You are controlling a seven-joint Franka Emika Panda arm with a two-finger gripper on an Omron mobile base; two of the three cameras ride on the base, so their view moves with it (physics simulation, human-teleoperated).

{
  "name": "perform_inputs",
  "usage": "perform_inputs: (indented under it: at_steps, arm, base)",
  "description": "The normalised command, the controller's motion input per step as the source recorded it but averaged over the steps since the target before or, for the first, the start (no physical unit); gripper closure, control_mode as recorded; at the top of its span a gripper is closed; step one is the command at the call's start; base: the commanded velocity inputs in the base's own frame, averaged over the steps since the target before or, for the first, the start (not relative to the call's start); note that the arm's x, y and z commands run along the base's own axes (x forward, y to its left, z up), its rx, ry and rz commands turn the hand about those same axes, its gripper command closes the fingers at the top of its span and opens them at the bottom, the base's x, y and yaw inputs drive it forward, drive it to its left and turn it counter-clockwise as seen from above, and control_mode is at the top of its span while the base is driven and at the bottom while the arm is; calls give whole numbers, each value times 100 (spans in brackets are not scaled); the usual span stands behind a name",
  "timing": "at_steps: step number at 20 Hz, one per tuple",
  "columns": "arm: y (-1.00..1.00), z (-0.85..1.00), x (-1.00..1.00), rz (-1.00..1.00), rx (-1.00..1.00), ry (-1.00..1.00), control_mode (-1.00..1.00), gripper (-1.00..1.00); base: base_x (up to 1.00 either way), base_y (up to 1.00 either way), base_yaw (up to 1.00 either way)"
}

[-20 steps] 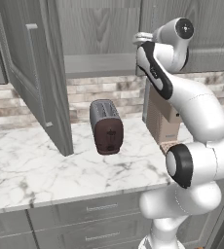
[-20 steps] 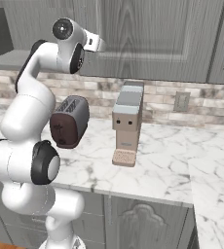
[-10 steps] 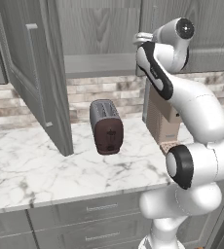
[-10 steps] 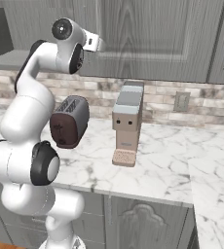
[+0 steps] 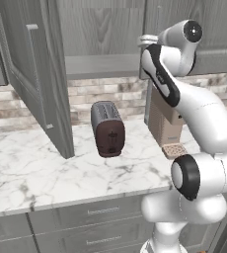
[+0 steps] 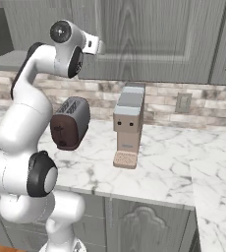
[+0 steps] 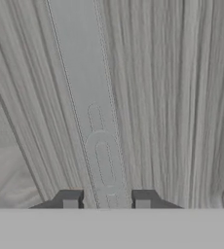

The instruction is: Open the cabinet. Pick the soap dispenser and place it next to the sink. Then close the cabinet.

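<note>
Grey wood-grain cabinet (image 5: 105, 29), no legible writing.

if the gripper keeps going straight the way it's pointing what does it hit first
Most likely the slim bar handle of the cabinet door: it runs up between the two fingertips of the gripper, right ahead. Depth is hard to judge; the door panel lies just behind it.

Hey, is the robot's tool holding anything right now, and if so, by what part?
The tool has its two fingertips on either side of the cabinet door's slim bar handle, near its middle. Whether they actually clamp it can't be told.
</note>
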Motion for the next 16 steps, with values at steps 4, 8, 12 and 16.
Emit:
perform_inputs:
  at_steps: [4,8,12,16]
  arm:
    - [-19,-5,-38,0,0,0,-100,100]
    - [-22,-2,-42,0,0,0,-100,100]
    - [-31,0,-49,0,0,0,-100,100]
    - [-34,0,-52,0,0,0,-100,100]
  base:
    - [0,0,0]
    - [0,0,0]
    - [0,0,0]
    - [0,0,0]
